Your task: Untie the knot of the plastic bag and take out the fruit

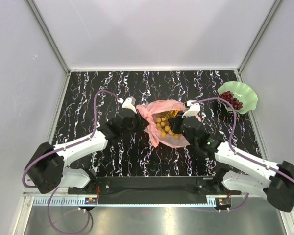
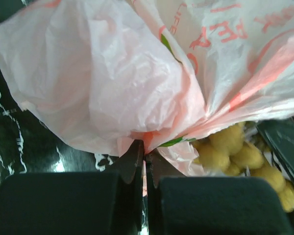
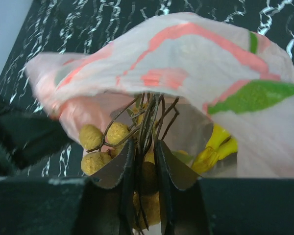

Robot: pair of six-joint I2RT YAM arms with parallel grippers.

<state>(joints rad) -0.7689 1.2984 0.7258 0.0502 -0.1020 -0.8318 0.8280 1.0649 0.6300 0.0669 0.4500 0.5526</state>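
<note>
At wrist only, right gripper (image 3: 143,147), pinching fruit stems (image 3: 148,113)

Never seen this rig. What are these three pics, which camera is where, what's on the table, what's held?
Two robot arms are bolted at the near edge of a black white-veined table. The overhead picture comes from a fixed camera above and behind them. The other two come from a camera on each wrist. On the table lies a crinkled translucent pink plastic bag, open, with a cluster of small brown round fruits and a yellow banana inside. A dark red grape bunch sits on a wavy green plate at far right. The left end effector pinches the bag's edge. The right end effector is closed on the cluster's stems.
</note>
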